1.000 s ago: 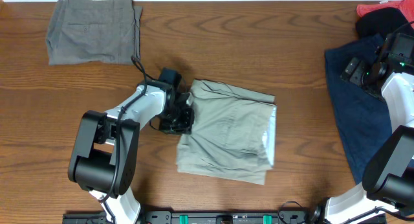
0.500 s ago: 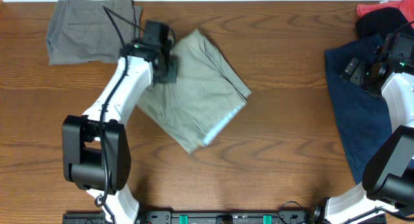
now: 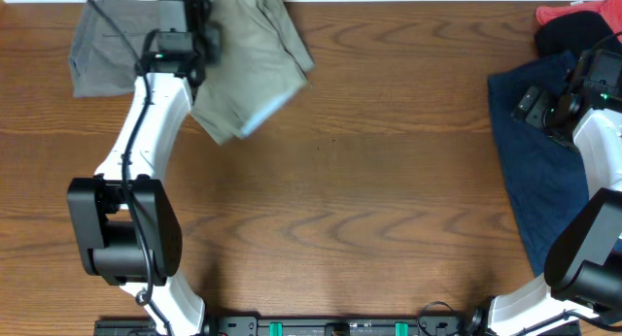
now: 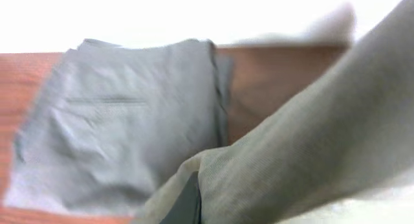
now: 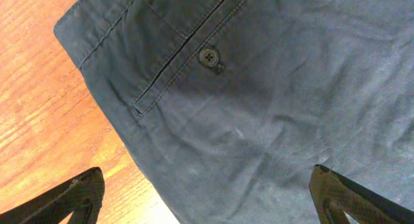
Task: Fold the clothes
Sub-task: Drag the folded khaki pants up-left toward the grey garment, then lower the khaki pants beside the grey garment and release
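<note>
In the upper left of the overhead frame a folded grey-green pair of shorts (image 3: pixel 107 50) is lying flat on the wooden table (image 3: pixel 369 181), close to the far edge. Just to its right, the left gripper (image 3: pixel 194 47) is clamping tight on the left edge of the pale khaki shorts (image 3: pixel 248 59). The rest of that bundle is spreading out to the right of the jaws, tilted, with a paler fold showing at its lower right corner. The khaki shorts are overlapping the right edge of the folded pair.

The left wrist view is blurred. The folded pair (image 4: pixel 123 114) is filling the left half there and the khaki cloth (image 4: pixel 310 140) is sweeping across the right. One dark finger (image 4: pixel 187 201) is showing at the bottom edge against the cloth, probably pinching its hem.

At the right edge of the overhead frame a navy garment (image 3: pixel 520 171) is lying spread on the table, with a black garment (image 3: pixel 573 30) and a red one (image 3: pixel 569 11) bunched in the upper right corner. The right gripper (image 3: pixel 533 105) is hovering over the navy cloth with its jaws spread wide and gripping nothing. In the right wrist view its fingertips (image 5: pixel 65 198) are standing far apart at the bottom corners, above a buttoned welt pocket (image 5: pixel 208 56) on the navy fabric.
</note>
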`<state>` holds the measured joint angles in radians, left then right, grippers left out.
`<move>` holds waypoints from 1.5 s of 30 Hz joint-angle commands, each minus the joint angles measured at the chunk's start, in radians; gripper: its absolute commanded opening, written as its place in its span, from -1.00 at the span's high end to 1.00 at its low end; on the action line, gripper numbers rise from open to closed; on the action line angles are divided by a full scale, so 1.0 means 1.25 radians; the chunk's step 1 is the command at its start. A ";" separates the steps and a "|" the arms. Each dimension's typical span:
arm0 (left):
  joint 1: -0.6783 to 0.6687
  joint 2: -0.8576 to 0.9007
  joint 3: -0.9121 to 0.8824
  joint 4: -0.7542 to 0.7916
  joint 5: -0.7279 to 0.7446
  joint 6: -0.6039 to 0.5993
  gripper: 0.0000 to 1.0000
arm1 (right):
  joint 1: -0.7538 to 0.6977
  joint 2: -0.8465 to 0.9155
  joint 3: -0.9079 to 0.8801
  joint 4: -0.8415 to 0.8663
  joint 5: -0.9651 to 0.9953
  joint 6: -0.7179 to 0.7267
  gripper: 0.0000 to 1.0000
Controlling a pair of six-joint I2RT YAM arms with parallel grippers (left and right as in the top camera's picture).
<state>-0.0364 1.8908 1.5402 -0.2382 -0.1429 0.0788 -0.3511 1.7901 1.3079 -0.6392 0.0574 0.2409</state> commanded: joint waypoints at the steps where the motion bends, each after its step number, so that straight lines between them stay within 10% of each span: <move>1: 0.011 0.000 0.021 0.052 -0.028 -0.011 0.88 | -0.001 -0.018 0.008 -0.001 0.005 -0.008 -0.98; 23: 0.092 0.027 0.020 0.133 -0.180 -0.321 0.88 | -0.002 -0.018 0.008 -0.001 0.005 -0.008 -0.98; 45: 0.205 0.104 0.020 0.317 -0.222 -0.322 0.88 | -0.002 -0.018 0.008 -0.001 0.005 -0.008 -0.99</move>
<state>0.1986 2.0315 1.5398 0.1303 -0.3752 -0.3149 -0.3511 1.7901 1.3079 -0.6392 0.0574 0.2409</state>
